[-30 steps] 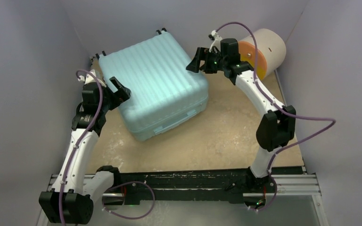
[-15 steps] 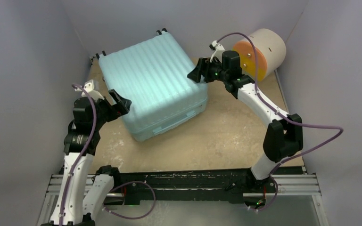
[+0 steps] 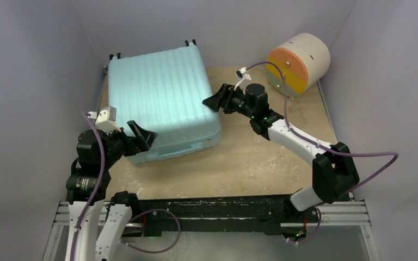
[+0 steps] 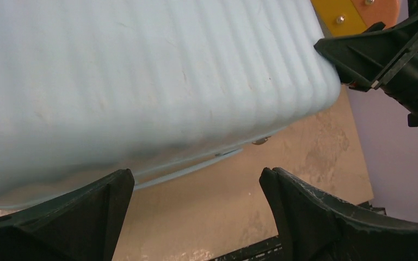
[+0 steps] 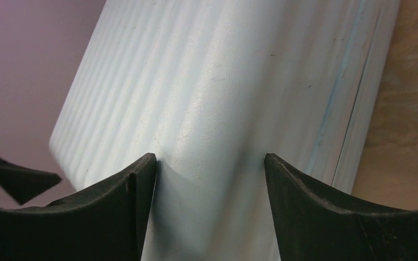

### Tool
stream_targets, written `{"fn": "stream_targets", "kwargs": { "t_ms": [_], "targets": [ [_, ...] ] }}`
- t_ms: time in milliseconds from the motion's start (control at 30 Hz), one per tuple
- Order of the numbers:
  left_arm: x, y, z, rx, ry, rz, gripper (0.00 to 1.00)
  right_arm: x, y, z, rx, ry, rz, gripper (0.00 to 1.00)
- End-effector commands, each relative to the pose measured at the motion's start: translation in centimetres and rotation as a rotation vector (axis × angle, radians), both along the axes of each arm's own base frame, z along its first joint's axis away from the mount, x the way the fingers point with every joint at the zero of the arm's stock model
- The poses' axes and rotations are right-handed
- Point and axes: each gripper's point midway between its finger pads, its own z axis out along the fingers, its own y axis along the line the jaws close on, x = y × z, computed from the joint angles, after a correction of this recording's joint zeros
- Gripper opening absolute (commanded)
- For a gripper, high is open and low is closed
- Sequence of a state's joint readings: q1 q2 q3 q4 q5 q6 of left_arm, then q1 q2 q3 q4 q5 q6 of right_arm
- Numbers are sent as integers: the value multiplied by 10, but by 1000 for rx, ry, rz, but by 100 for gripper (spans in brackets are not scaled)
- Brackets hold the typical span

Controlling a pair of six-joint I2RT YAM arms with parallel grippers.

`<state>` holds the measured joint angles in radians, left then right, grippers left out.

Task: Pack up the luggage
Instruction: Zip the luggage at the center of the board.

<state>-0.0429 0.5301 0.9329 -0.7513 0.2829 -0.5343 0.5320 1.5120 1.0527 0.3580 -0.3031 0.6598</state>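
The luggage (image 3: 160,95) lies back-left on the table (image 3: 250,157), drawer unit (image 3: 299,62) back-right.

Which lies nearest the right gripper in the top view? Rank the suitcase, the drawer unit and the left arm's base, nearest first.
1. Suitcase: its near right corner is at the fingertips of the right gripper.
2. Drawer unit: in the far right corner, apart from the gripper.
3. Left arm's base: at the table's near edge, on the left, plainly farthest.

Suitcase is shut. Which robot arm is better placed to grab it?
Probably right: the right gripper straddles the suitcase corner with open jaws; the left gripper has nothing between its jaws.
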Motion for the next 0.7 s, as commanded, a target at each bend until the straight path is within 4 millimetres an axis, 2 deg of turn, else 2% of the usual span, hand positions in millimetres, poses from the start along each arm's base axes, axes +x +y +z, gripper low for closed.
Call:
{"fn": "stream_targets", "kwargs": {
  "t_ms": [0,133,200,267,300,367,400,500,667],
  "targets": [
    [-11,-22,-23,-78,83,-109,99,-123,59,-84,-56,442,318,73],
    [-15,-30,-16,-98,81,-151,100,-117,55,-83,-85,395,276,77],
    [-15,-33,-9,-101,70,-168,100,-107,41,-76,-122,306,193,79],
    [-15,-33,-6,-101,63,-172,100,-101,21,-57,-138,172,117,81],
    [-15,-33,-6,-99,58,-170,99,-101,11,-54,-153,108,94,81],
    [-12,-32,-4,-94,43,-161,99,-107,-8,-53,-181,-1,75,81],
    [-10,-31,-2,-94,29,-153,99,-114,-17,-63,-217,-47,90,81],
    [-2,-29,8,-93,-15,-141,99,-131,-32,-76,-269,-152,119,79],
    [12,-28,25,-114,-78,-115,99,-148,-24,-84,-295,-300,133,78]
  ]
}}
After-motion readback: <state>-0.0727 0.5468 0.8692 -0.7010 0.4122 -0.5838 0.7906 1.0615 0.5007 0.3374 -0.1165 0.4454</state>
